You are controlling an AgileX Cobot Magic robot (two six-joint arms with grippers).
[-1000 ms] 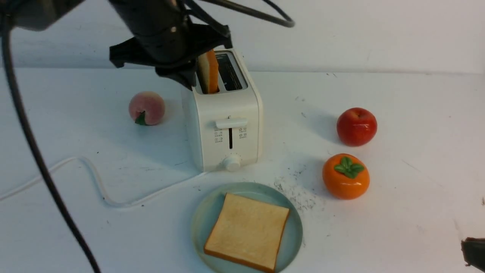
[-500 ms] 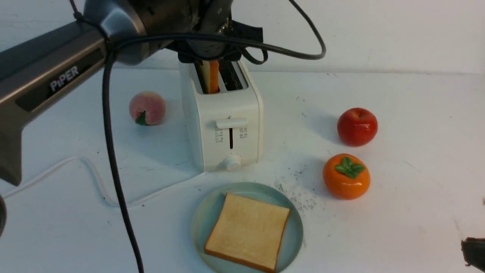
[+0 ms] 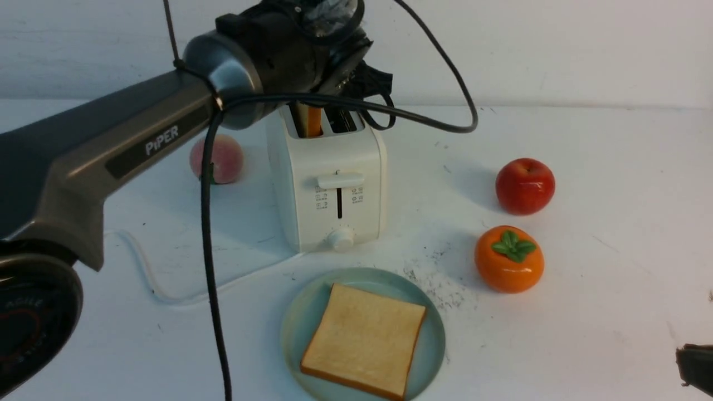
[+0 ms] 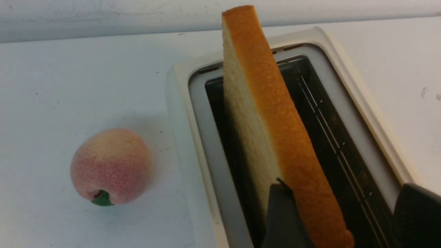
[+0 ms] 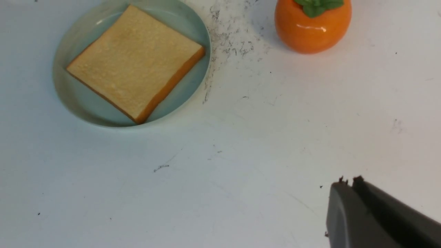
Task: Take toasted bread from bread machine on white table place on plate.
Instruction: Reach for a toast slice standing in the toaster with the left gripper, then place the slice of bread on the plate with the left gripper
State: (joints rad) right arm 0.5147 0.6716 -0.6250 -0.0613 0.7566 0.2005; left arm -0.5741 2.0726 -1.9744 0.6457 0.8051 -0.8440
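Toast (image 4: 268, 103) between wide-open left tool (image 4: 342, 186), right tool (image 5: 349, 181) closed.

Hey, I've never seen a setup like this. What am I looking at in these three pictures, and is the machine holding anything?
This is a robot with two arms, each ending in a gripper, a two-fingered pincer. The wide picture looks forward from between the arms over a white table. The other two come from cameras on the wrists. On the table stand a toaster, a peach, an apple, an orange fruit and a plate with one slice of toast lying flat on it. The left gripper is over the toaster: its wrist picture shows it open, a finger on either side of a second slice standing in a slot, so nothing is gripped yet. The right gripper is shut and empty, off to the robot's right.
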